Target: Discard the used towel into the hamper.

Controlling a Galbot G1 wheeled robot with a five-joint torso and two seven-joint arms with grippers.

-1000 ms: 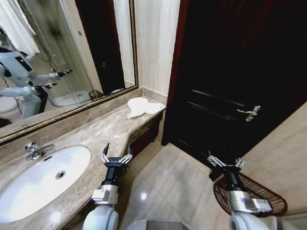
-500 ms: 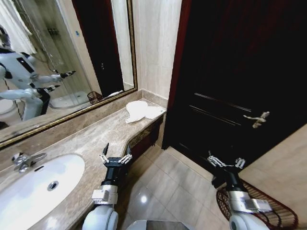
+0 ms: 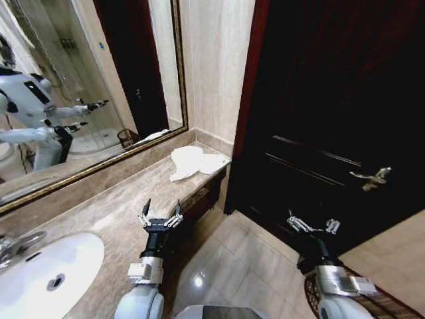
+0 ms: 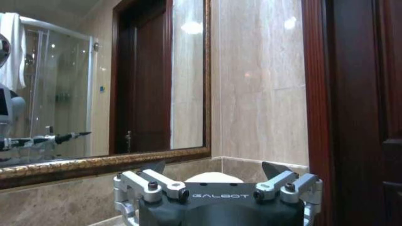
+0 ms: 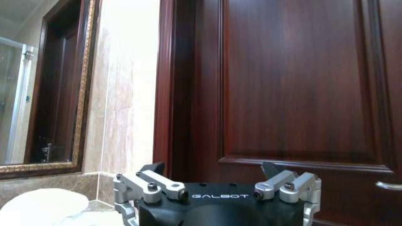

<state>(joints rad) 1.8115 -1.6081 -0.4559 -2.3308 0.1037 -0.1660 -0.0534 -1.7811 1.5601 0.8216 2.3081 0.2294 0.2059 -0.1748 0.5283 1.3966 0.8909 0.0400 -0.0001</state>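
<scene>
Brown wire shows at the very bottom right corner of the head view: that is the rim of the hamper point(image 3: 382, 302), standing on the floor point(image 3: 239, 266) near the dark door point(image 3: 332, 100). The right arm partly hides it.

The right gripper point(image 3: 312, 224) hangs in the air high above the hamper, in front of the door. Its fingers are spread wide open and hold nothing.

The left gripper point(image 3: 160, 214) hangs over the front edge of the marble worktop point(image 3: 113, 212). Its fingers are also wide open and hold nothing.

A white sink point(image 3: 40, 272) with a shiny tap point(image 3: 16, 242) sits in the worktop at the robot's left.

Farther along, at the far end of the worktop, lies the white towel point(image 3: 189, 163). It is bunched up in a soft heap, next to the wall and just below the corner of the big mirror point(image 3: 73, 86). It is well apart from both grippers and from the hamper. In the left wrist view, the towel point(image 4: 213, 177) peeks up between the open fingers, far behind them.

The door has a silver handle point(image 3: 373, 178) on it.
</scene>
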